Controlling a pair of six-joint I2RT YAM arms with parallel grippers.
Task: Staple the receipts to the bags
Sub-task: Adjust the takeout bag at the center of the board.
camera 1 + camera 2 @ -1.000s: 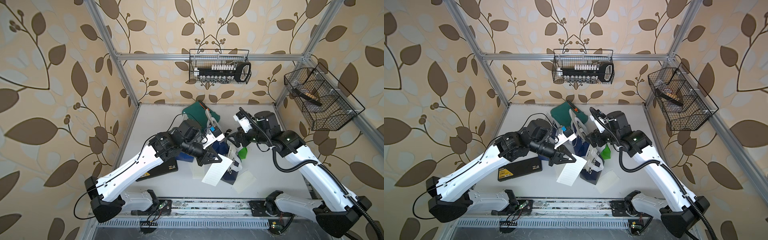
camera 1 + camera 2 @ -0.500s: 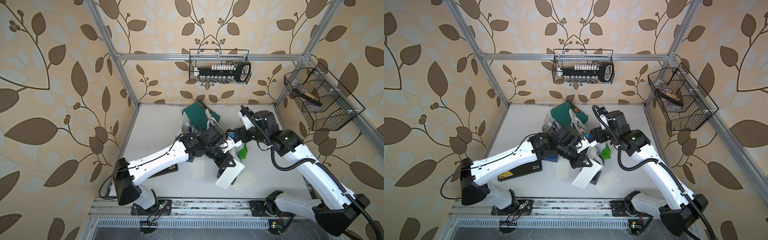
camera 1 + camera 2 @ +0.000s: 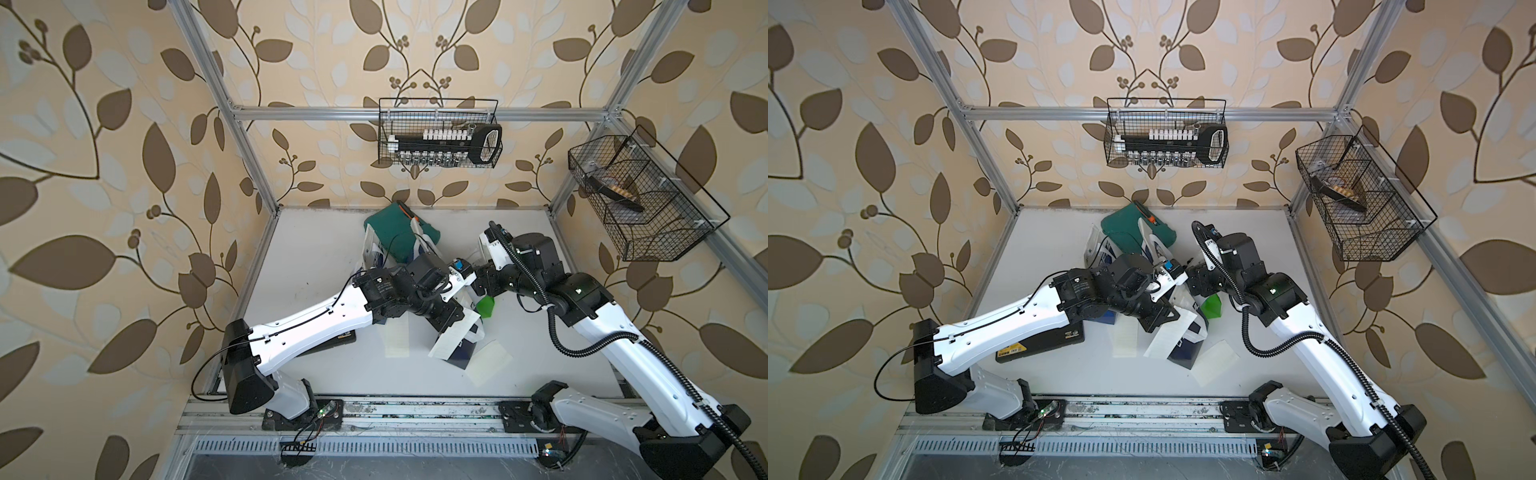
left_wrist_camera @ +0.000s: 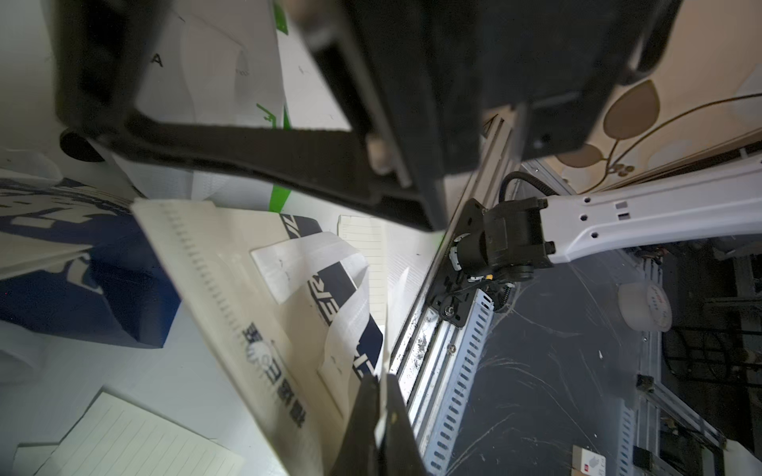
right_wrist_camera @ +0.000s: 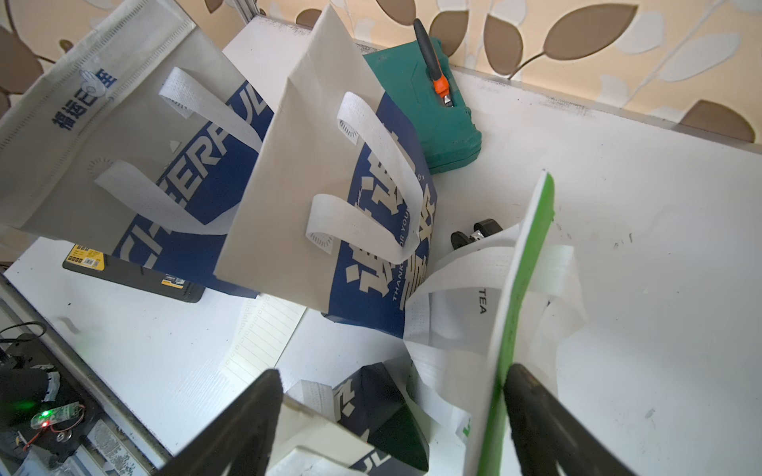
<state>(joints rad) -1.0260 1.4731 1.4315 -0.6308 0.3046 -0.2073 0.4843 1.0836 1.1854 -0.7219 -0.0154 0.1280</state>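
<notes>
Counting on the surface [image 3: 316, 249]: four bags, three receipts. Three navy bags and one green-and-white bag [image 3: 485, 305] cluster mid-surface. Two navy bags [image 5: 194, 165] [image 5: 371, 214] stand tilted toward the far edge, just before one dark green pouch [image 3: 388, 232]. The third navy bag [image 3: 462, 355] stands nearer the front edge.

The left tool [image 4: 381, 414] is clamped tight on one receipt [image 3: 456, 336], which hangs over the third navy bag. The second receipt [image 3: 397, 340] lies flat on that bag's left-edge side, and the third receipt [image 3: 488, 362] on its right-edge side.

The right tool [image 5: 391, 371] has its jaws spread wide and grips nothing. The green-and-white bag's edge is just beside one finger; contact cannot be judged.
</notes>
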